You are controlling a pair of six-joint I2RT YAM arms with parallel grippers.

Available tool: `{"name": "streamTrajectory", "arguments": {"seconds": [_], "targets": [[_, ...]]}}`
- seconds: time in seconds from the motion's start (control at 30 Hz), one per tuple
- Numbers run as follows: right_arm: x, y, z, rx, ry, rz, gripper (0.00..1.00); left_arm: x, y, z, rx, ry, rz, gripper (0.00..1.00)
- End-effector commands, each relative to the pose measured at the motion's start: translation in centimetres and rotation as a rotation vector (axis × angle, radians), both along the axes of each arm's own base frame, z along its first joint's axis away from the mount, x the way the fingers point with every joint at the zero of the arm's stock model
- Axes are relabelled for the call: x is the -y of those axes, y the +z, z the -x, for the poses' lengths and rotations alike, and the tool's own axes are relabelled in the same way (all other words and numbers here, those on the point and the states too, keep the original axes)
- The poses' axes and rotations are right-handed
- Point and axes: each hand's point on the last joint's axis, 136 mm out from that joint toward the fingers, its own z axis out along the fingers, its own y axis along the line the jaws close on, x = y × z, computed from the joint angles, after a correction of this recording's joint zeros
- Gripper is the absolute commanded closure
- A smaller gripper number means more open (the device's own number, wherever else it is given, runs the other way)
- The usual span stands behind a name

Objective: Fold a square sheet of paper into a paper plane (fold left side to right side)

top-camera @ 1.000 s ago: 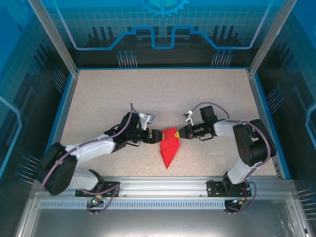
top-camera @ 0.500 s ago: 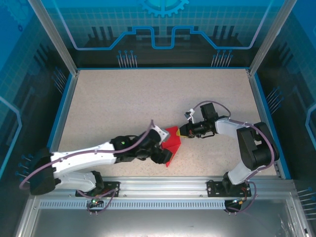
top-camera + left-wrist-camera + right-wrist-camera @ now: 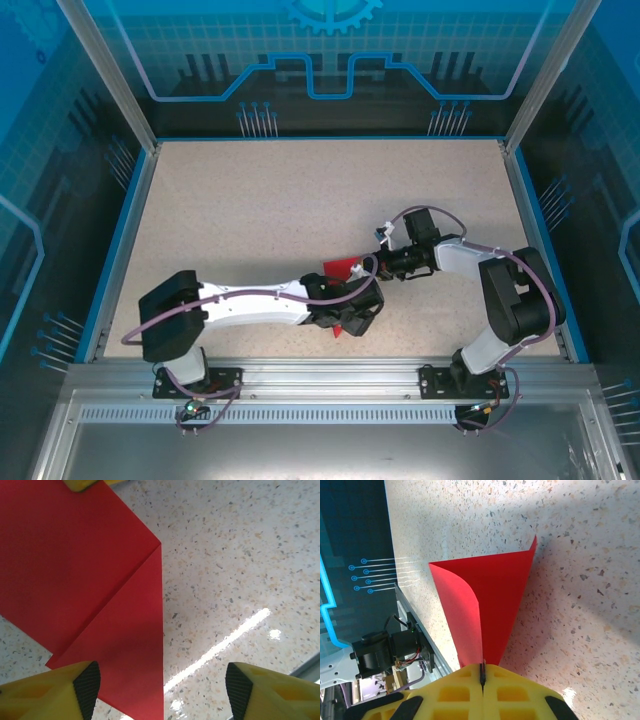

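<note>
The red sheet of paper (image 3: 343, 267) lies near the table's front middle, folded to a pointed shape with a diagonal crease (image 3: 75, 580). My right gripper (image 3: 371, 266) is shut on its right corner, and the paper runs into the closed yellow jaws (image 3: 481, 672) with one layer curling up (image 3: 460, 605). My left gripper (image 3: 353, 318) hangs open over the paper's near part and hides it from above. One of its fingertips (image 3: 87, 687) is over the red paper and the other is over bare table, with the paper's straight edge between them (image 3: 162, 690).
The left forearm (image 3: 250, 305) stretches low across the near part of the speckled table (image 3: 300, 190). A blue rim (image 3: 135, 220) bounds the sides. A metal rail (image 3: 320, 375) with both arm bases runs along the front.
The left arm has swung from the paper's left side across to above its near tip, wrist turned downward. The right gripper has kept its hold, barely moving.
</note>
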Motion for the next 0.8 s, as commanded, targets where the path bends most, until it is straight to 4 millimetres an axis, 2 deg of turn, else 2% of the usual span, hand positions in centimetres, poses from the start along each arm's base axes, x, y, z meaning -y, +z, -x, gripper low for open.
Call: {"name": "streamTrajectory", "arguments": {"seconds": [0.0, 0.37, 0.77], "targets": [[-0.6, 0.3, 0.2, -0.022, 0.010, 0.000, 1.00, -0.1, -0.3, -0.4, 0.010, 0.035, -0.069, 0.33], [-0.9, 0.0, 0.2, -0.030, 0.019, 0.005, 1.00, -1.6, -2.7, -1.5, 0.030, 0.109, -0.264, 0.49], [-1.1, -0.4, 0.3, -0.038, 0.025, 0.019, 1.00, -1.4, -3.7, -1.2, 0.007, 0.100, -0.260, 0.69]]}}
